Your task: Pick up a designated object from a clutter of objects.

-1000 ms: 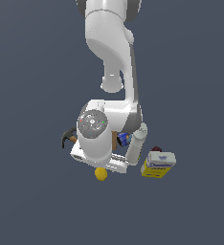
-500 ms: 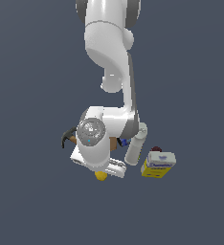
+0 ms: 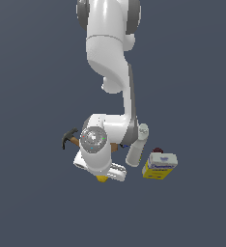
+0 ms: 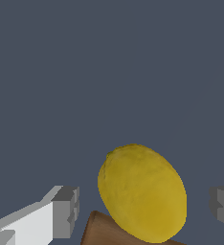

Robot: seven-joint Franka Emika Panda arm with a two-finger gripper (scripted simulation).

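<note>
The designated object is a small yellow lemon-like ball [image 4: 142, 194]; in the wrist view it fills the space between my two grey fingertips [image 4: 66, 210], which stand apart on either side of it without touching. My gripper [image 4: 145, 208] is open. In the exterior view only a sliver of the ball [image 3: 102, 178] peeks out under the white hand, which covers the gripper fingers. The clutter lies around it: a black-headed hammer [image 3: 69, 138], a white bottle [image 3: 136, 147] and a yellow-and-white box [image 3: 159, 166]. A brown wooden edge [image 4: 114, 232] touches the ball.
The arm's white links [image 3: 110, 72] rise above the clutter and hide the items beneath the wrist. A small dark red thing [image 3: 157, 150] sits behind the yellow-and-white box. All stands on a plain dark grey floor [image 3: 37, 202].
The hand has come down over the yellow ball, which showed whole below it a second ago and is now almost covered. The other objects have not moved.
</note>
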